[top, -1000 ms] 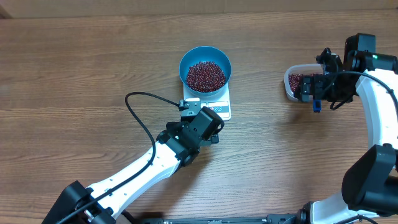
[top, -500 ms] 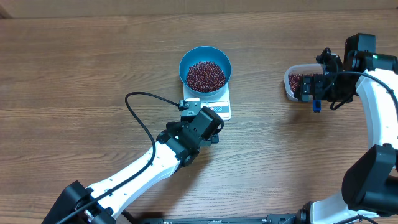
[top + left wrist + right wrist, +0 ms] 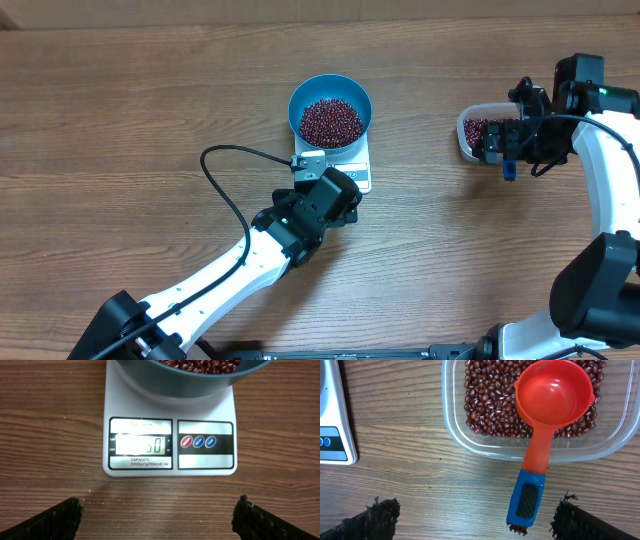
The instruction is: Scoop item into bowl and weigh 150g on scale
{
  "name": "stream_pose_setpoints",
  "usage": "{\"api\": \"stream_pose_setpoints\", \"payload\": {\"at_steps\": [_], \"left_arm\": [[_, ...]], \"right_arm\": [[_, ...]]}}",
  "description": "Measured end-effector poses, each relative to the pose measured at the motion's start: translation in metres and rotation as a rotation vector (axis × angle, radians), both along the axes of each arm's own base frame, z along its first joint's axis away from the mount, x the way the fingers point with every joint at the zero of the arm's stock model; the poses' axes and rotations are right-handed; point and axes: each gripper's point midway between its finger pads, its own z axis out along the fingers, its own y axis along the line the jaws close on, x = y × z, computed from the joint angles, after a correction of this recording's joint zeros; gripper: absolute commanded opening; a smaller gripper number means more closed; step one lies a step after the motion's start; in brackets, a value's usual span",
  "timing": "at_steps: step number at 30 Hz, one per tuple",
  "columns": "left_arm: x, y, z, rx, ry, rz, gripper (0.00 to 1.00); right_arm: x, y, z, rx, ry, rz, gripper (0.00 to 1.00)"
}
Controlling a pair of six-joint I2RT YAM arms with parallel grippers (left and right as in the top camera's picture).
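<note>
- Overhead: The bowl (image 3: 297,98), deep blue and round, sits on the scale (image 3: 355,162) near the middle of the wooden worktop (image 3: 120,110). It holds a maroon heap of beans (image 3: 331,121).
- The left pincer (image 3: 330,193) hovers just beside the scale's button edge. The right pincer (image 3: 512,150) hangs over the clear tub (image 3: 464,132), well apart from the bowl.
- Left wrist: The left pincer's two dark fingertips (image 3: 55,520) stand spread wide and hold nothing, clear of the scale's near edge.
- The scale is flat, matte white plastic with rounded corners. Its display (image 3: 141,444) ends in "50", but glare washes out the leading digit. Three small round buttons (image 3: 198,441) sit beside the display.
- The step in hand looks like checking the weight. To do it well, neither arm should touch the bowl or the scale, and the glare-hidden digit should be confirmed before calling it done.
- Right wrist: The right pincer is also spread and empty, its frayed black fingertips (image 3: 380,515) on either side of the scoop's handle (image 3: 526,502).
- The scoop (image 3: 552,397) is glossy red with a rounded cup, and its blue grip has a ribbed black inset. The scoop lies empty on the remaining beans in the thin transparent tub.
- If more beans are needed, pinching the blue grip squarely seems wise, since the beans are small, smooth ovals that roll and spill easily.
</note>
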Motion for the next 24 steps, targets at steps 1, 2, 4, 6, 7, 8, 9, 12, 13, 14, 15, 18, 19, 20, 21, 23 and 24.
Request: {"api": "stream_pose_setpoints", "payload": {"at_steps": [1,2,4,6,7,8,9,12,13,14,15,18,19,20,21,23,24], "left_arm": [[0.0,0.0,0.0,-0.001,-0.001,0.0,0.99],[0.0,0.0,0.0,-0.002,-0.001,0.0,0.99],[0.0,0.0,0.0,-0.002,-0.002,0.0,1.0],[0.001,0.001,0.0,-0.002,-0.002,0.004,0.99],[0.002,0.002,0.0,-0.002,-0.002,0.008,0.99],[0.003,0.004,0.0,-0.002,-0.002,0.013,1.0],[0.004,0.005,0.0,-0.002,-0.002,0.018,0.99],[0.008,0.01,0.0,-0.002,-0.002,0.035,0.99],[0.009,0.012,0.0,-0.002,-0.002,0.04,1.0],[0.009,0.013,0.0,-0.002,-0.002,0.042,1.0],[0.009,0.013,0.0,-0.002,-0.001,0.044,1.0],[0.01,0.014,0.0,-0.002,-0.001,0.045,0.99],[0.01,0.014,0.0,-0.002,-0.001,0.045,0.99],[0.01,0.014,0.0,-0.002,-0.001,0.045,0.99],[0.01,0.014,0.0,-0.003,-0.001,0.044,0.99],[0.009,0.013,0.0,-0.005,0.001,0.043,1.0],[0.009,0.013,0.0,-0.005,0.001,0.042,0.99]], "right_arm": [[0.0,0.0,0.0,0.0,0.001,-0.001,1.0],[0.0,0.0,0.0,0.0,0.0,0.0,1.0],[0.0,0.0,0.0,0.0,0.001,0.0,1.0],[0.0,0.0,0.0,0.0,0.0,0.0,1.0],[0.0,0.0,0.0,0.0,0.0,0.0,1.0],[0.0,0.0,0.0,0.0,0.0,0.0,1.0],[0.0,0.0,0.0,0.0,0.0,0.0,1.0],[0.0,0.0,0.0,0.0,0.001,-0.001,1.0],[0.0,0.0,0.0,0.0,0.0,0.0,1.0],[0.0,0.0,0.0,0.0,0.001,0.0,1.0],[0.0,0.0,0.0,0.0,0.0,0.0,1.0],[0.0,0.0,0.0,0.0,0.0,0.0,1.0],[0.0,0.0,0.0,0.0,0.001,0.0,1.0],[0.0,0.0,0.0,0.0,0.001,0.0,1.0],[0.0,0.0,0.0,0.0,0.001,0.0,1.0],[0.0,0.0,0.0,0.0,0.0,0.0,1.0],[0.0,0.0,0.0,0.0,0.0,0.0,1.0]]}}
